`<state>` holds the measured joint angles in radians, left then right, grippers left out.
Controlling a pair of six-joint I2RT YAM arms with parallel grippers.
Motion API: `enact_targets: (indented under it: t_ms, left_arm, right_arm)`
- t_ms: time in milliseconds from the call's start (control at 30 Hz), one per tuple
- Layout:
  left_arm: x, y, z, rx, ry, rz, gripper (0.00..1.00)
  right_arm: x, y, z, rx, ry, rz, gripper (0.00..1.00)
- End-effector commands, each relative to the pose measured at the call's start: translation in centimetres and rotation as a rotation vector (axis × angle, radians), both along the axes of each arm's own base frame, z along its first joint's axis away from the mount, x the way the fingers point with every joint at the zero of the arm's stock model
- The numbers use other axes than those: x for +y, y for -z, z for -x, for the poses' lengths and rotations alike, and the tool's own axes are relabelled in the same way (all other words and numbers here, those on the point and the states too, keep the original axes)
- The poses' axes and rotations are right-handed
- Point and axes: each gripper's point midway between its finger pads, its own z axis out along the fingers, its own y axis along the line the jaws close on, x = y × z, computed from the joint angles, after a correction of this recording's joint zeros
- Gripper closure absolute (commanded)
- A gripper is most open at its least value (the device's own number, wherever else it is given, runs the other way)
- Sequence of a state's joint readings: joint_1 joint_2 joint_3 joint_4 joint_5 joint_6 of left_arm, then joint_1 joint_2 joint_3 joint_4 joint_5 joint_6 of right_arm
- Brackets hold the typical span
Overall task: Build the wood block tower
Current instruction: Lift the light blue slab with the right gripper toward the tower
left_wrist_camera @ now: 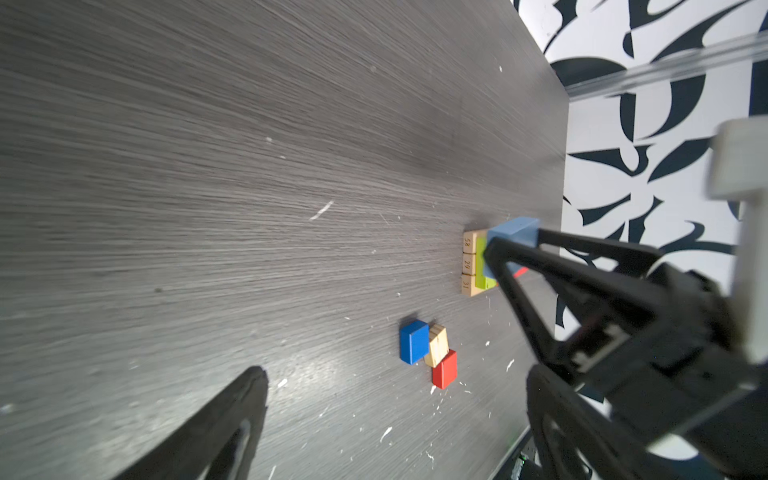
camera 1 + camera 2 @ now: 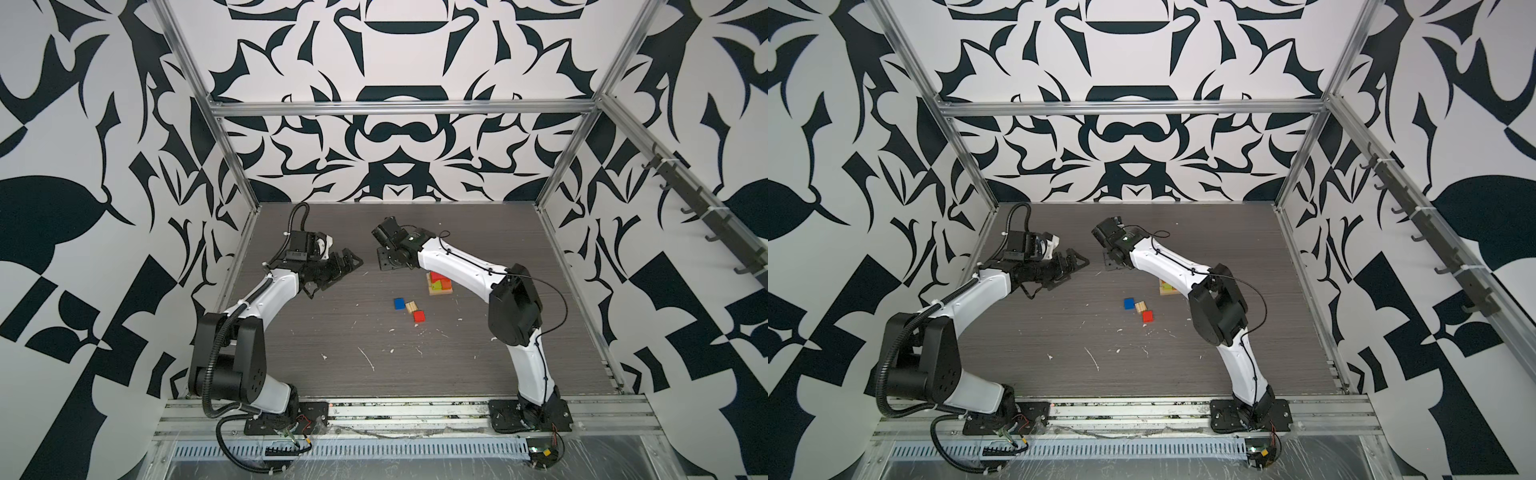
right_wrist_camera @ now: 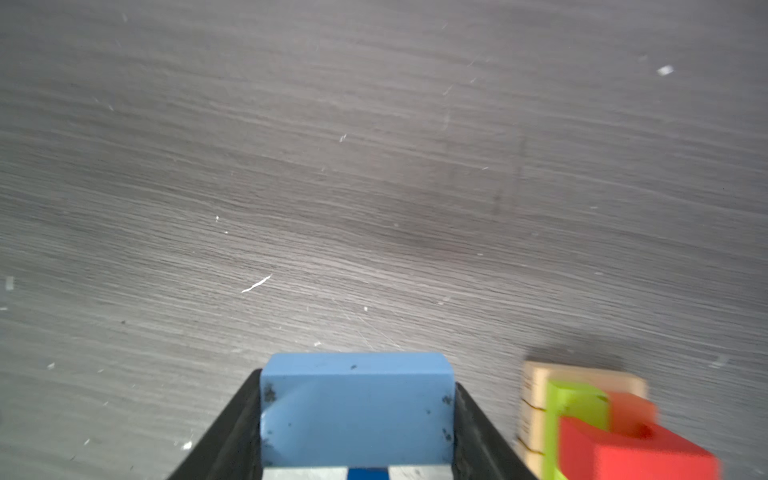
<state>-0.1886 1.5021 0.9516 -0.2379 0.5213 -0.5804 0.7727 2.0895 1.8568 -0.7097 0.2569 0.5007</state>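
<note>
The wood block tower point(image 2: 439, 283) stands at the right of the table: a tan base with lime green, orange and red blocks on it. My right arm hides most of the wood block tower point(image 2: 1166, 287) here. My right gripper point(image 3: 357, 415) is shut on a light blue block point(image 3: 356, 409) and holds it above the table, beside the tower point(image 3: 582, 415). From the left wrist, that blue block point(image 1: 513, 239) shows in front of the tower point(image 1: 471, 262). My left gripper point(image 2: 338, 274) hangs open and empty at the left.
Three loose blocks lie together on the table mid-right: blue point(image 2: 399, 304), tan point(image 2: 411, 307) and red point(image 2: 419, 316). White flecks dot the dark wood-grain table point(image 2: 332, 353). Aluminium frame posts and patterned walls close in the table's sides and back.
</note>
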Motion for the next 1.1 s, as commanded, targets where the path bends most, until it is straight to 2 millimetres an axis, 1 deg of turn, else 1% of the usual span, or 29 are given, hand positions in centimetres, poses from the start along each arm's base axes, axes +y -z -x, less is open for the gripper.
enact_targets:
  t_ms: [0, 133, 267, 367, 433, 567, 733, 833, 1067]
  left_arm:
    - [-1.6, -1.0, -0.7, -0.032, 0.037, 0.027, 0.00]
    - [-3.5, -1.8, -1.0, -0.058, 0.074, 0.045, 0.00]
    - [-5.5, -2.5, -1.2, -0.081, 0.120, 0.052, 0.01]
    - [-6.5, -2.7, -1.4, -0.086, 0.139, 0.061, 0.01]
    - [-7.1, -2.9, -1.6, -0.077, 0.150, 0.092, 0.01]
    - [-7.5, -3.2, -2.0, -0.078, 0.156, 0.108, 0.00]
    - [-7.9, -3.6, -2.2, -0.087, 0.162, 0.110, 0.01]
    - [-7.9, -3.6, -2.1, -0.087, 0.163, 0.111, 0.01]
    - [-7.9, -3.3, -1.8, -0.080, 0.157, 0.103, 0.01]
  right_arm:
    - [-2.0, -1.9, 1.0, 0.005, -0.018, 0.008, 0.43]
    - [-4.2, -2.6, 1.6, 0.017, -0.003, -0.002, 0.43]
    - [-6.5, -2.6, 2.1, 0.032, 0.019, 0.000, 0.43]
    - [-8.3, -2.4, 2.4, 0.031, 0.037, 0.003, 0.43]
    - [-9.0, -2.1, 2.9, 0.052, 0.034, -0.036, 0.42]
    - [-10.8, -1.9, 3.4, 0.054, 0.040, -0.062, 0.42]
    - [-12.4, -0.7, 3.6, 0.067, 0.021, -0.037, 0.42]
    - [-13.1, -0.1, 3.5, 0.078, 0.030, -0.030, 0.42]
    - [-13.9, 1.2, 3.1, 0.088, 0.036, 0.021, 0.42]
